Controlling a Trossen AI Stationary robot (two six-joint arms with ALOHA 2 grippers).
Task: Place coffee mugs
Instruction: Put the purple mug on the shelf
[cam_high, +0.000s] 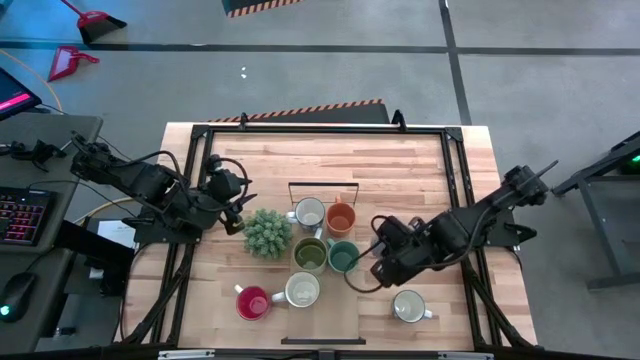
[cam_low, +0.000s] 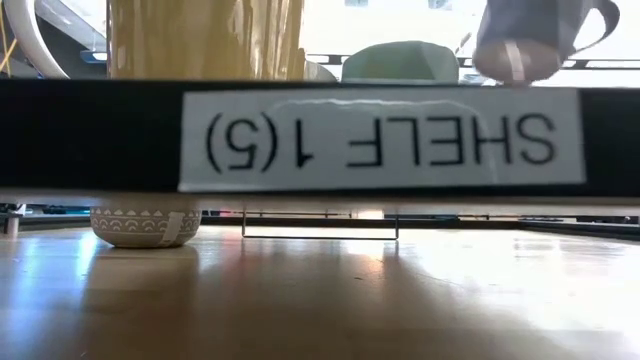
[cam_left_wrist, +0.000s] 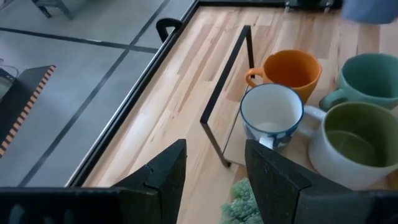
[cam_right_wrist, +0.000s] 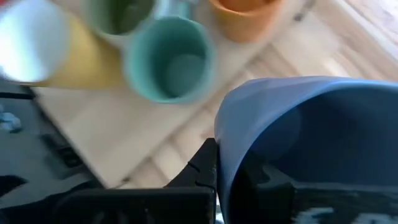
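– How many mugs are showing?

– Seven are sitting on the bench (cam_high: 400, 160). The orange mug (cam_high: 341, 217), the teal mug (cam_high: 343, 257), the olive mug (cam_high: 309, 254), a blue-and-white mug (cam_high: 309, 213) and a cream mug (cam_high: 301, 290) are crowding together beside the spiky plant (cam_high: 267, 233). The red mug (cam_high: 252, 302) is sitting near the front edge; the patterned mug (cam_high: 408, 306) is standing alone.

– And the eighth?

– The right hand (cam_high: 385, 268) is gripping the blue-grey mug (cam_right_wrist: 311, 143) just beside the teal one.

– The left hand (cam_left_wrist: 211, 180)?

– It is hanging open by the plant. The back of the bench is lying bare.
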